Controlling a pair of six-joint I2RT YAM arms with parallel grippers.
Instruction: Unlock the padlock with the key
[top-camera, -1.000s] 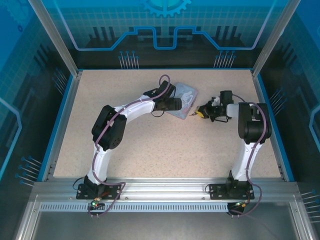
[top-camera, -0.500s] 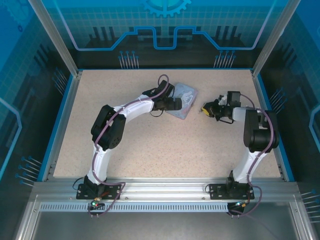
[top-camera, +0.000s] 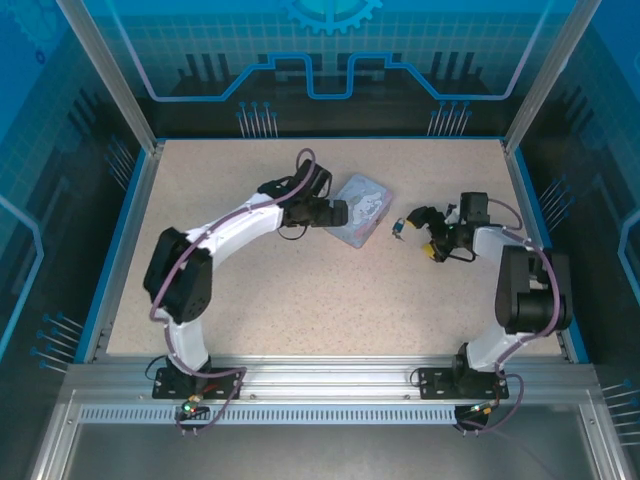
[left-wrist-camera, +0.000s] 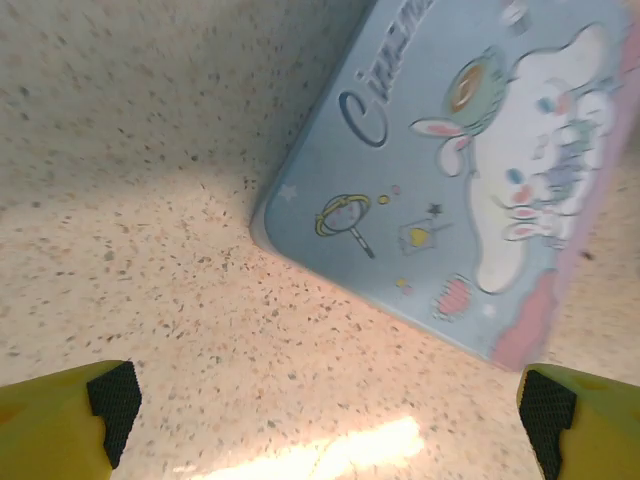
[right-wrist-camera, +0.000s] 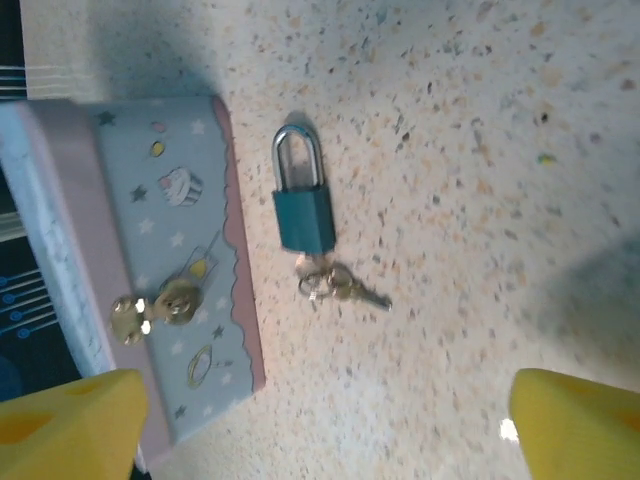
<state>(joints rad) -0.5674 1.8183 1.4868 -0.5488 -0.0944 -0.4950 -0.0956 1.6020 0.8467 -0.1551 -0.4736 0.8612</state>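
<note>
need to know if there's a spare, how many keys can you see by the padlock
1 for sure: the key lies on the table at the padlock's base, pointing away from the tin. The clump at its ring may hide a second.

A beige speckled surface (top-camera: 300, 300) lies inside a thin blue raised border (top-camera: 119, 250). Silver aluminium frame posts (top-camera: 107, 75) rise at its far corners, framing translucent blue wall panels printed with circuit lines (top-camera: 330, 60). A slotted silver aluminium rail (top-camera: 330, 378) runs along the near edge; a bright light patch (left-wrist-camera: 340, 455) falls on the speckles
</note>
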